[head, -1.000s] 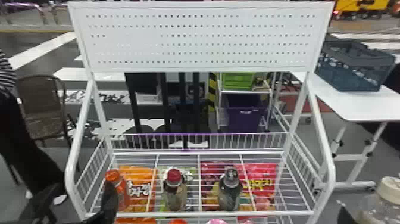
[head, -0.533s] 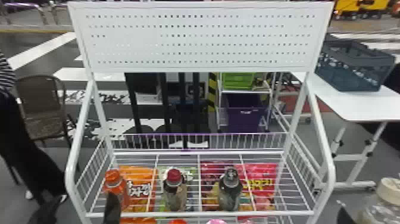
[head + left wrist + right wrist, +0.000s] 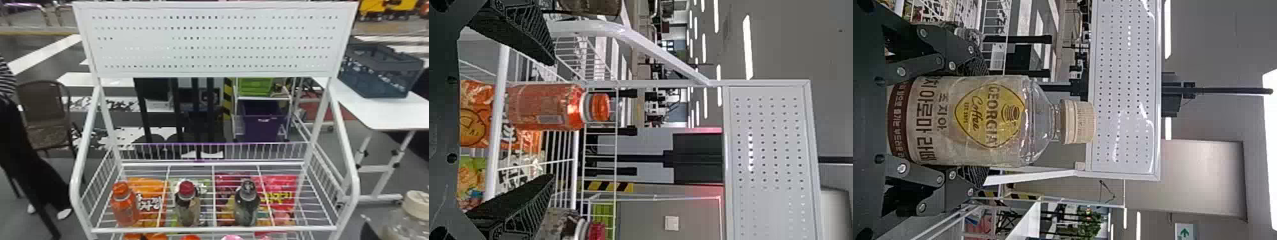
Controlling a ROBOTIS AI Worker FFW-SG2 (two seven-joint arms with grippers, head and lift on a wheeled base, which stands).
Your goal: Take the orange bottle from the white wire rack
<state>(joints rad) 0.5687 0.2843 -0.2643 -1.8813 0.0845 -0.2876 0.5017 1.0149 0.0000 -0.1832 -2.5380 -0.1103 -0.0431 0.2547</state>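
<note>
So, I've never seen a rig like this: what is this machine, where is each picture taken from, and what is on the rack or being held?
This is a wheeled robot with two black arms. One camera on its head looks forward and down; the others sit on its wrists, so their pictures are turned sideways.

On the white wire rack stand, from the robot's left, the orange bottle, a red-capped bottle and a dark-capped bottle. The left gripper is open and holds nothing. The right gripper holds a coffee bottle with a cream cap.
</note>
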